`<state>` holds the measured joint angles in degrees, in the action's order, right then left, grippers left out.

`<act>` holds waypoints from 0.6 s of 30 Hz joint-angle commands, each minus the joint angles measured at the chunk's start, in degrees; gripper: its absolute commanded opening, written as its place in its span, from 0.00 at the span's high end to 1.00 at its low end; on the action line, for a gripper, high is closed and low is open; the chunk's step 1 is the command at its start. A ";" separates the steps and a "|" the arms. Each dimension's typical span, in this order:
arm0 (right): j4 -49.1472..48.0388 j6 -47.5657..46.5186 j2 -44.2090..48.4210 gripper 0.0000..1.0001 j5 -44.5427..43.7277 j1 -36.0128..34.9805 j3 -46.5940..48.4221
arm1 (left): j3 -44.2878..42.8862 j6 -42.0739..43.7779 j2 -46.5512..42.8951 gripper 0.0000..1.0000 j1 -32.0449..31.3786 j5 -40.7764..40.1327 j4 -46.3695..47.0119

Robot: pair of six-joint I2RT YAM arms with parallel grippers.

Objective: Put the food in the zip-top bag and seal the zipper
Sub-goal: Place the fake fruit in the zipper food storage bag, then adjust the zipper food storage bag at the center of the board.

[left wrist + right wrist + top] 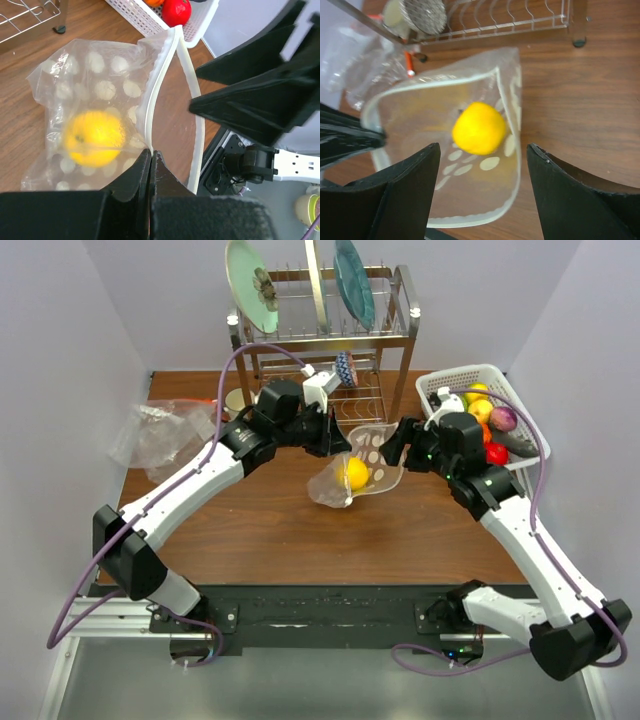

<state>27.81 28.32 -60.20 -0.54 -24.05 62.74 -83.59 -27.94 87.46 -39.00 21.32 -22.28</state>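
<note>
Plain plastic [160, 435] lies at 10 o'clock on the worktop [300, 540], well apart from the work. The left end effector [151, 154] is pinched tight on the zipper [159, 85], holding the mouth of the bag [365, 465] open at centre. One yellow fruit [354, 474] sits inside, the only piece bagged. The right end effector [484, 146] faces the mouth, jaws spread wide, holding nothing. The other food [482, 410] sits in the basket [455, 372] at 2 o'clock, so most of the loading and the sealing are left. The rack [320, 340] at 12 o'clock crowds the far side; bare wood at 6 o'clock gives room.
</note>
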 commanded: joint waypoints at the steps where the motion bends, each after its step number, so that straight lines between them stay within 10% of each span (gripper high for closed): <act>1: 4.44 -3.44 -3.95 0.29 -1.14 -0.20 0.19 | 0.01 1.31 -2.73 1.00 0.16 -0.58 2.68; 9: 2.24 -3.53 -4.74 0.44 -0.53 -0.20 -2.45 | -1.31 2.89 -3.70 1.00 0.24 -2.77 0.75; 18: 6.19 -4.85 -3.96 0.99 0.18 -0.12 5.63 | -5.78 7.11 -2.73 1.00 0.24 -11.02 -6.09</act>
<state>32.16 25.08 -65.52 -0.47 -24.05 61.10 -84.66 -24.38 86.26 -39.00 15.97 -25.12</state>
